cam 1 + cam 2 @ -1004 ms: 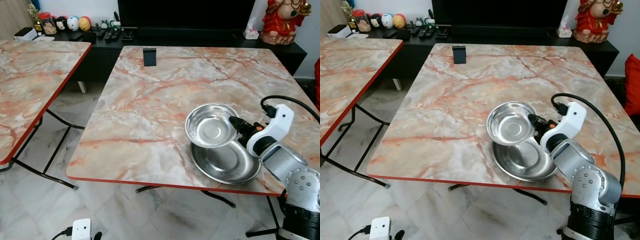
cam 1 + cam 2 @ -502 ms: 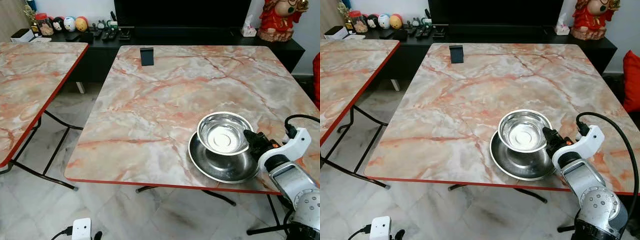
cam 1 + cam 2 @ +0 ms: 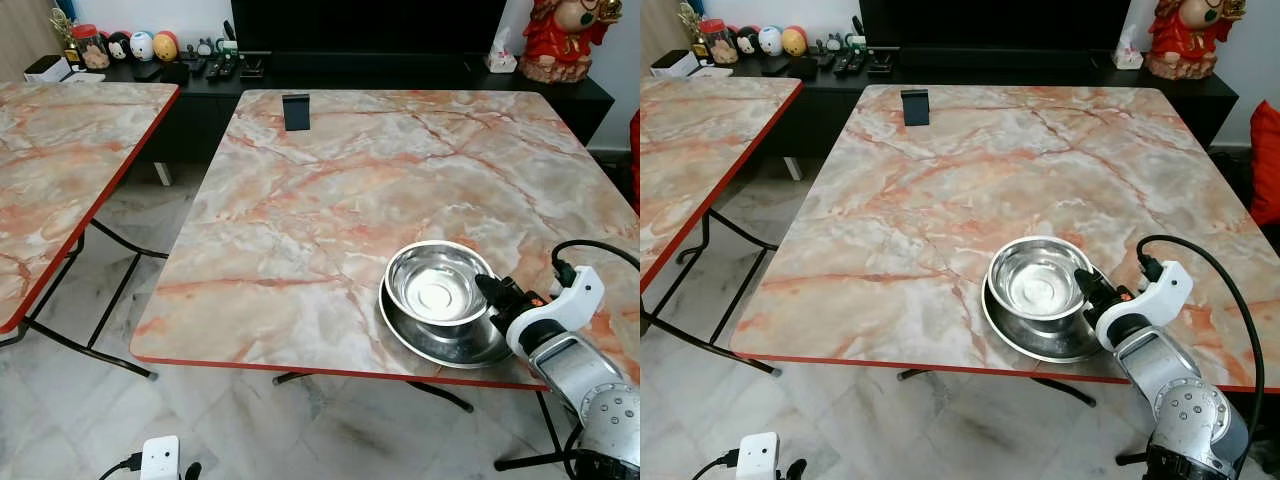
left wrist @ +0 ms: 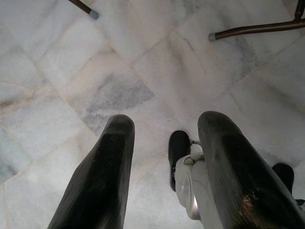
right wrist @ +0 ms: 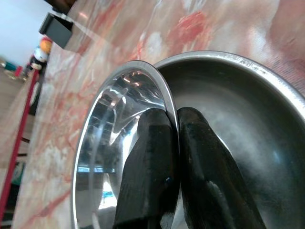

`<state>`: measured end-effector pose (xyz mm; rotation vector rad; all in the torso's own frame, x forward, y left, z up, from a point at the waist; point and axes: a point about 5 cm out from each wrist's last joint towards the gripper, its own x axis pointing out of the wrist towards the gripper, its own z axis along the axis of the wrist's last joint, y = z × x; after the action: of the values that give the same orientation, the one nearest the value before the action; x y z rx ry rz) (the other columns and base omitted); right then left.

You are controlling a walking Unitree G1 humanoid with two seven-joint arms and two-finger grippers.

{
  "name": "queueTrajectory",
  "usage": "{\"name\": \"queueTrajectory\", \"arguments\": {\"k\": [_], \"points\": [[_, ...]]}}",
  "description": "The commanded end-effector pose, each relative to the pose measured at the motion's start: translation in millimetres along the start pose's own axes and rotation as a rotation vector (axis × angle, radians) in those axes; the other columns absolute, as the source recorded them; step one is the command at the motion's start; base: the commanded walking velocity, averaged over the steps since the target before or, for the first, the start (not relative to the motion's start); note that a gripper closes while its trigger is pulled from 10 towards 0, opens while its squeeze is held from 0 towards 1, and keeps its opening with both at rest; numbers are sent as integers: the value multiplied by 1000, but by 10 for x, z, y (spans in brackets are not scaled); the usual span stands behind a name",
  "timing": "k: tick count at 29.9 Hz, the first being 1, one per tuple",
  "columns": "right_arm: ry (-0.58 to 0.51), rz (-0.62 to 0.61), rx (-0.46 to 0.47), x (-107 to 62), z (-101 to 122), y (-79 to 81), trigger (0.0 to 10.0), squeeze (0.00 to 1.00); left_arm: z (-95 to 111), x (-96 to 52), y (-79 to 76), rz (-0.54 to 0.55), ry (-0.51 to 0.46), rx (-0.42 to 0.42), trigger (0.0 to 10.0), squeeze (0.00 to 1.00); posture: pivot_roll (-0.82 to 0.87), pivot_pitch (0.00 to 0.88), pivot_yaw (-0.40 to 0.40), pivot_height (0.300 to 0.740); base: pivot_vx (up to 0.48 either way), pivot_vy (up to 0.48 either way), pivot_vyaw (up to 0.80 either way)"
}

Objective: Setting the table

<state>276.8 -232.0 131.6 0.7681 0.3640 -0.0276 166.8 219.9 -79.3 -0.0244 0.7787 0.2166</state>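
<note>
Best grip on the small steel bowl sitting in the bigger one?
Pinch the thin rim of the small bowl from its right, one finger inside, one outside, as the right gripper does now. Its walls are smooth and curved, and the bigger bowl blocks lower holds.

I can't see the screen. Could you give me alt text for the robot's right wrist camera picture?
Seen close up, the right pincer grips the rim of a shiny steel bowl, one black finger inside and one outside. The bowl sits in a wider steel dish on a pink marble table.
</note>
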Motion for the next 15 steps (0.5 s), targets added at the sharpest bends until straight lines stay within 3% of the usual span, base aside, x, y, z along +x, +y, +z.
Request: {"name": "queueTrajectory", "arguments": {"k": [1, 15], "points": [[18, -33, -19, -12, -16, -44, 10000, 0, -39, -10, 42, 11, 25, -1, 10000, 0, -74, 96, 10, 740, 0, 0, 0], [16, -85, -68, -54, 93, -113, 10000, 0, -27, -6, 36, 10, 21, -1, 10000, 0, -74, 96, 12, 740, 0, 0, 0]]}}
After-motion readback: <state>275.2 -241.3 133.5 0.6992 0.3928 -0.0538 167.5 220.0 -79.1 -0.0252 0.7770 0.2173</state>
